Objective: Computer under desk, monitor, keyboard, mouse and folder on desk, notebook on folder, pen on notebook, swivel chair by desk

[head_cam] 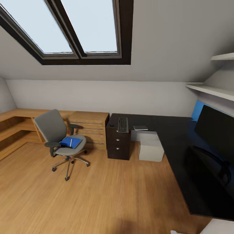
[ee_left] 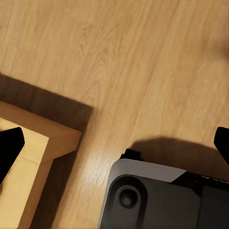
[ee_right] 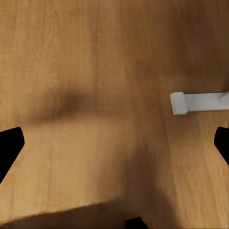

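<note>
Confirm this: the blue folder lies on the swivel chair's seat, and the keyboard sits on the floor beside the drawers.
Wrong on the keyboard: the head view shows it on the black desk, above the drawers. The blue folder does lie on the swivel chair seat.

Grey sloped ceiling with a dark-framed skylight (head_cam: 78,29), plank floor (head_cam: 97,195), low wooden cabinets (head_cam: 87,125).

Monitor (head_cam: 217,130) cut by right edge; mouse (head_cam: 111,125) tiny.

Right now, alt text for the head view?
Attic bedroom: grey swivel chair with blue folder on its seat, left of a black L-shaped desk. On the desk: keyboard, notebook, monitor. A computer stands under it.
</note>
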